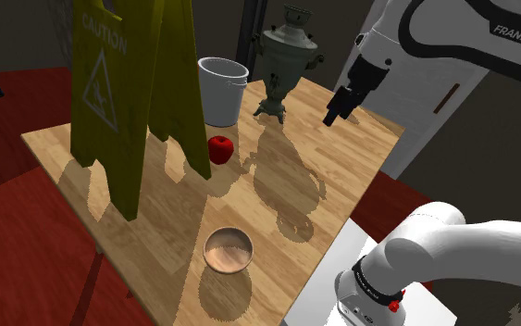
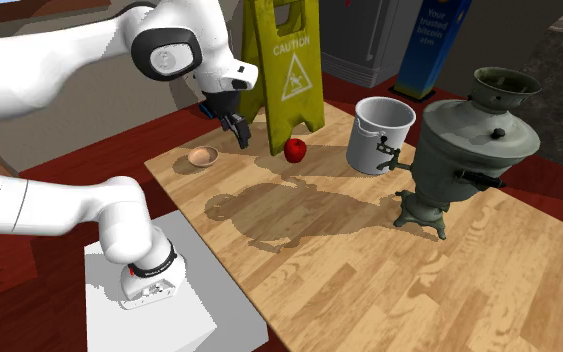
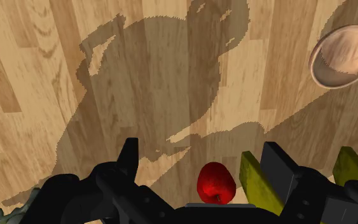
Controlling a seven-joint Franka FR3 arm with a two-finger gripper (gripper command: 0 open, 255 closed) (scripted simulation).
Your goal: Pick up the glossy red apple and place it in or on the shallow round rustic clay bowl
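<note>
1. My pincer [image 1: 341, 104] hangs high over the table [image 1: 360, 157], wide open, nothing in its grasp.
2. The apple [image 3: 216, 181], red and glossy, lies on the wood well below me. Looking down the hand, it sits in the gap between my two fingers [image 3: 130, 159], touching neither.
3. From the side, the apple [image 1: 220, 148] is well off from me, across the table and close against the foot of the yellow caution sign [image 1: 129, 83].
4. The bowl [image 1: 228, 250], shallow and brown, stands empty, well apart from the apple and from me, toward the table's edge.
5. Step in hand, as I judge it: the approach. Travel across first, then drop straight down, keeping the apple centred in the gap.
6. Keep the fingers spread until they straddle its widest part; a round, glossy skin will likely squirt out of a high or off-centre pinch.
7. Hazard: the sign's leg stands just beside the apple. Turn the fingers so neither comes down on it.
</note>
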